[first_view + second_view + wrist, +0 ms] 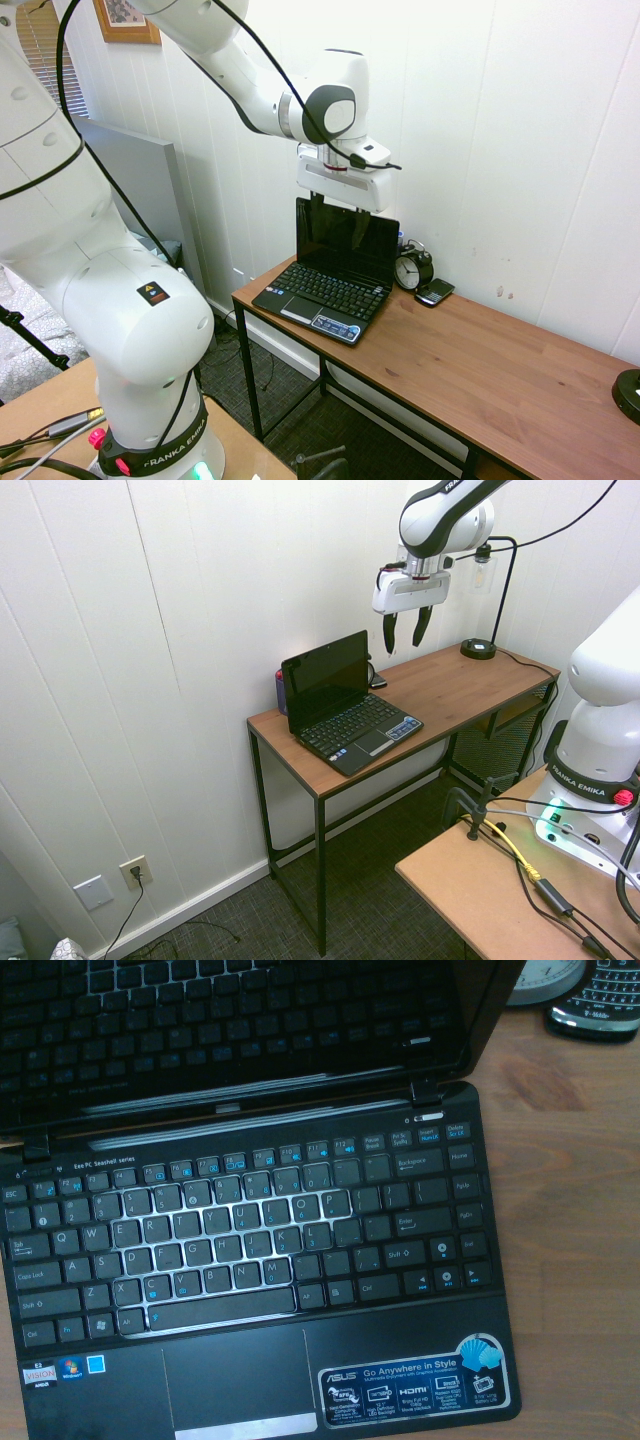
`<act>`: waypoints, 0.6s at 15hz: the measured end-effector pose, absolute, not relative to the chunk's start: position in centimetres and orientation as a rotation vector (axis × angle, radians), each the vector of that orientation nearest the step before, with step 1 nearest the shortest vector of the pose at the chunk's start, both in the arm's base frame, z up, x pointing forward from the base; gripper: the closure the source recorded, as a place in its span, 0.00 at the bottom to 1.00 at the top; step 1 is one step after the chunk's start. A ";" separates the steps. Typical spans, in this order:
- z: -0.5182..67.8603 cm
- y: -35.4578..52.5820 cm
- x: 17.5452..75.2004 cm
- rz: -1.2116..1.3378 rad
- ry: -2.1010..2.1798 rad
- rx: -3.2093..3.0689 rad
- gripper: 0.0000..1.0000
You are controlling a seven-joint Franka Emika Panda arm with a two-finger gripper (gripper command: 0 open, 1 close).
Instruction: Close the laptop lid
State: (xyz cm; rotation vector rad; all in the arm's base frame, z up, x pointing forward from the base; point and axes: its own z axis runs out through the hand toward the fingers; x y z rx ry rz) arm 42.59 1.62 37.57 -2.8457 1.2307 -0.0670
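Second exterior view: jaws (405,632) apart above desk (440,685); clock (413,268), phone (434,292) beside open laptop (335,275).

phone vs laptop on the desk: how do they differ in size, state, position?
The small black phone with a silver rim is far smaller than the open black netbook laptop. The phone lies flat, while the laptop has its screen raised off the base. The phone sits beside the round-faced alarm clock; the laptop stands at the desk's end. Both are dark, with key rows facing up.
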 end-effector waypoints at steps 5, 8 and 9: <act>39.1 3.0 43.9 -0.147 1.230 -2.836 0.00; 41.4 6.3 47.1 -0.248 1.180 -2.827 0.00; 42.0 7.8 48.9 -0.275 1.163 -2.832 0.00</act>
